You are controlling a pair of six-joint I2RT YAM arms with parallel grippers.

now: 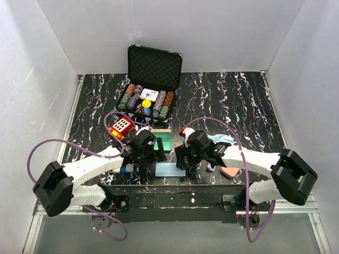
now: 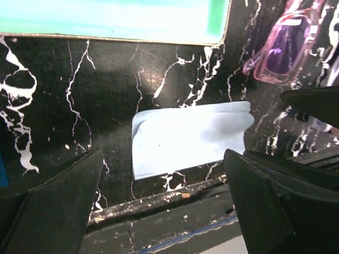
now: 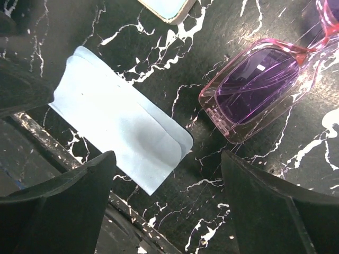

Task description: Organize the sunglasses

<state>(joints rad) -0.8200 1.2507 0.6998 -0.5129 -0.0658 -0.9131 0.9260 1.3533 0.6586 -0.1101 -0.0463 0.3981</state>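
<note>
**Near edge of the black marbled table (image 1: 238,106).** A light blue cloth (image 2: 190,137) is laid flat just inside the rim, and both grippers are held above it, side by side. The left gripper (image 2: 163,154) is shown spread wide, with nothing between its fingers. The right gripper (image 3: 168,156) is likewise spread wide and empty.

**Just beyond the cloth.** The translucent purple sunglasses (image 3: 259,90) are laid on the tabletop to the right of the cloth and apart from it, in front of the right gripper. One lens is shown in full, and the pair is gripped by neither arm. A pink case (image 1: 230,172) is seen beside the right arm.

**Farther back.** A green tray (image 1: 161,138) is set between the two wrists, its rim near both cloth and sunglasses. A second light blue cloth (image 1: 220,138) is seen behind the right arm, and a red keypad device (image 1: 121,127) behind the left.

**Far side.** An open black case (image 1: 153,66) filled with poker chips (image 1: 159,103) is placed against the back wall.
</note>
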